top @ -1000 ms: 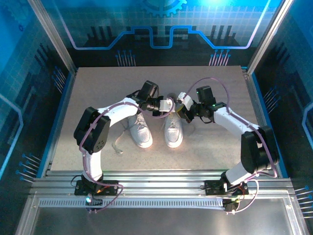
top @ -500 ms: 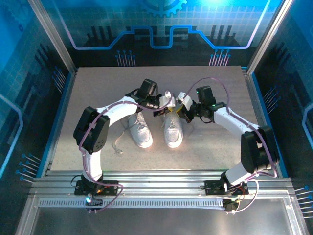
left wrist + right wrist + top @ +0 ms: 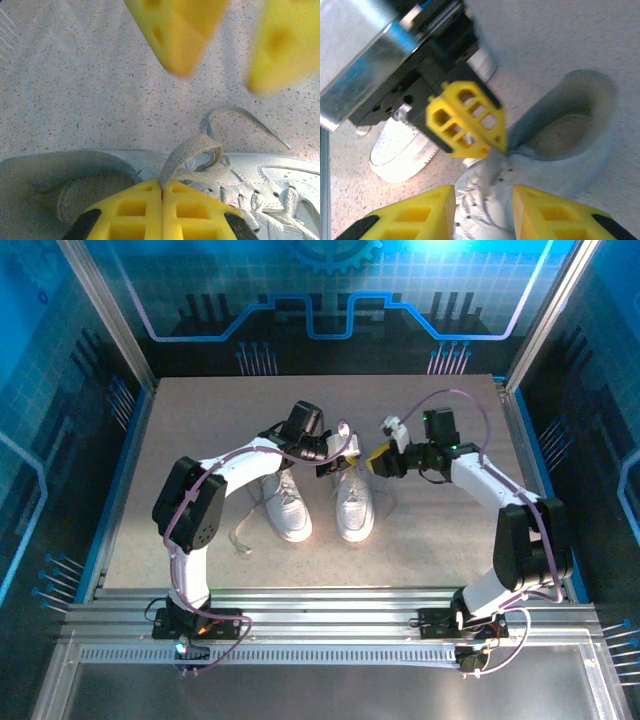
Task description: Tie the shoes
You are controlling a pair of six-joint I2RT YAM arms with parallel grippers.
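Shoes (image 3: 290, 510) sat side by side in the middle of the table (image 3: 200, 430), toes toward its near edge. Left gripper (image 3: 332, 463) was clenched on a lace loop (image 3: 192, 152) of the right-hand shoe (image 3: 355, 508), seemingly to hold it up for knotting; right gripper (image 3: 381, 452), jaws parted and empty, hung just beside.

White shoes (image 3: 355, 508) and laces (image 3: 176, 161), yellow jaws, speckled grey table (image 3: 200, 430).

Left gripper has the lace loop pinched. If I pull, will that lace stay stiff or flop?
Probably floppy: the lace loop curls and sags beyond the shut left gripper. It looks like flat woven tape, so it's likely not slippery in that pinch. The shoe looks light and might drag along.
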